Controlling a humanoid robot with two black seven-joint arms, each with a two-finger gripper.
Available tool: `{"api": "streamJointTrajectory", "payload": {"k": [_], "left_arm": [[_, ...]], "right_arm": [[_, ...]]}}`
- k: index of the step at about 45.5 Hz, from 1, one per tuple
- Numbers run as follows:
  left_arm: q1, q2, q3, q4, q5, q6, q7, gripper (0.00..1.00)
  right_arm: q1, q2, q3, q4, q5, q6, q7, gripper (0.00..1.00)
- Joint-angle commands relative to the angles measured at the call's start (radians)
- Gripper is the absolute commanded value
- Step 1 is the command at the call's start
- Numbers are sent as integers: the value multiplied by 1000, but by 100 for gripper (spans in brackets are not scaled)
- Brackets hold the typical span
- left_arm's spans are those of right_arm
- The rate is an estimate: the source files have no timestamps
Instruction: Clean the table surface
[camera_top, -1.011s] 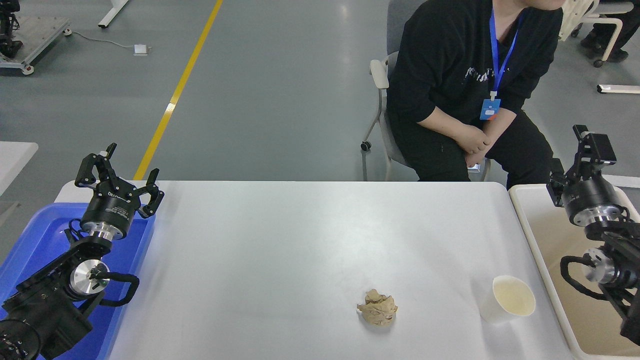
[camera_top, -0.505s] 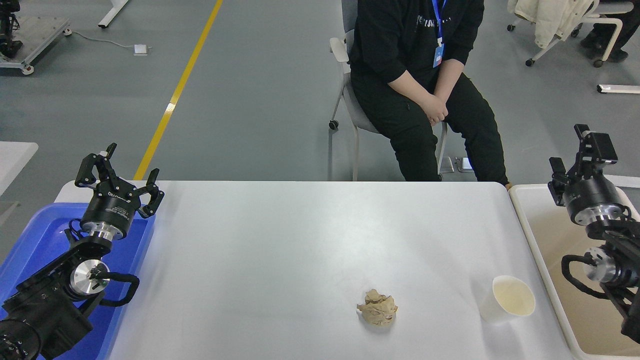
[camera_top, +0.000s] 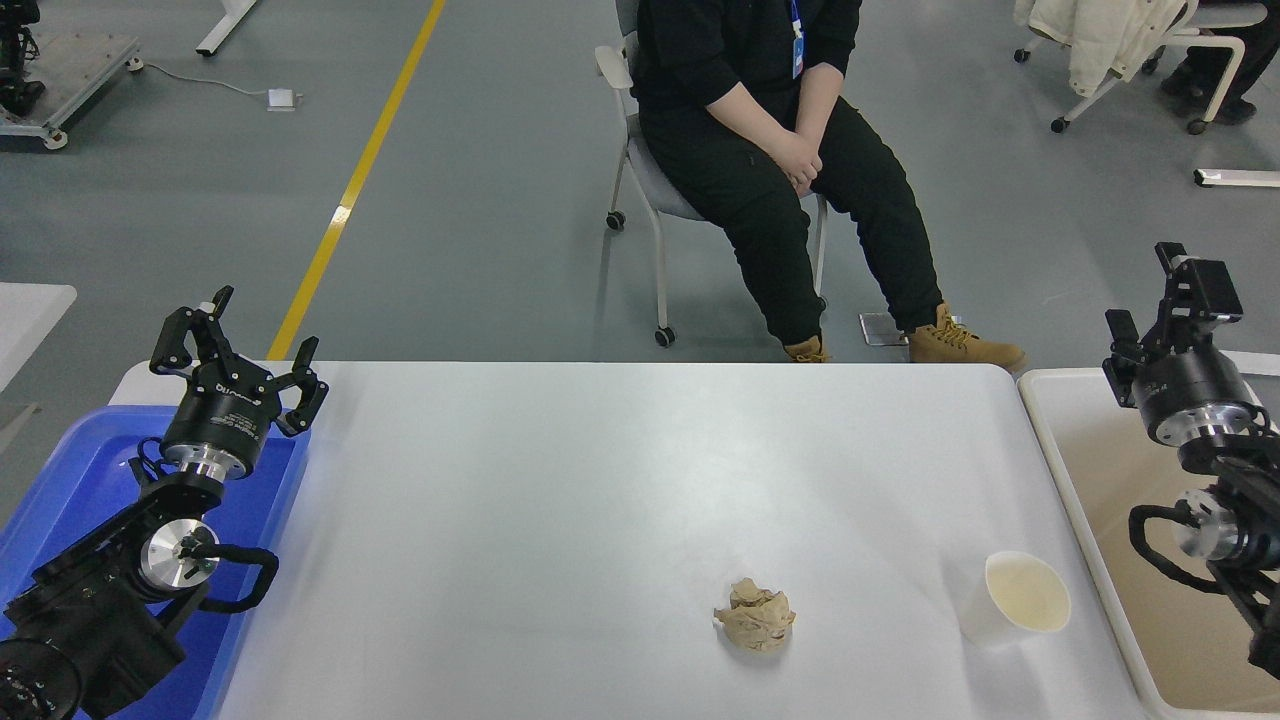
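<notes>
The white table surface (camera_top: 600, 480) fills the middle of the view. A crumpled brown paper ball (camera_top: 755, 615) lies on it near the front, right of centre. A white paper cup (camera_top: 1015, 600) stands upright to the ball's right. My right gripper (camera_top: 1160, 305) is open and empty, raised over the far end of the beige bin, well behind and right of the cup. My left gripper (camera_top: 245, 340) is open and empty, parked over the blue tray's far right corner.
A blue plastic tray (camera_top: 60, 480) sits at the table's left end under my left arm. A beige rimmed bin (camera_top: 1110, 480) sits at the right end. A person (camera_top: 760, 110) in black sits on a wheeled chair beyond the far edge.
The person has rolled on the chair to the left and away from the table. My right gripper has shifted slightly to the right. The left arm, ball and cup have not moved.
</notes>
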Motion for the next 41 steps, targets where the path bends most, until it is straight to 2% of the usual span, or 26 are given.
{"api": "streamJointTrajectory", "payload": {"k": [1, 12, 19, 33, 41], "left_arm": [[0, -1, 0, 0, 0, 0, 0, 100], [0, 0, 0, 0, 0, 0, 0, 100], [0, 0, 0, 0, 0, 0, 0, 100], [0, 0, 0, 0, 0, 0, 0, 100], [0, 0, 0, 0, 0, 0, 0, 100]], "right_arm": [[3, -18, 3, 2, 0, 6, -49, 99], [20, -67, -11, 7, 0, 92, -72, 99], [34, -146, -60, 14, 0, 98, -72, 99], [245, -331, -473, 8, -3, 122, -70, 99], [405, -381, -756, 14, -41, 194, -69, 99]]}}
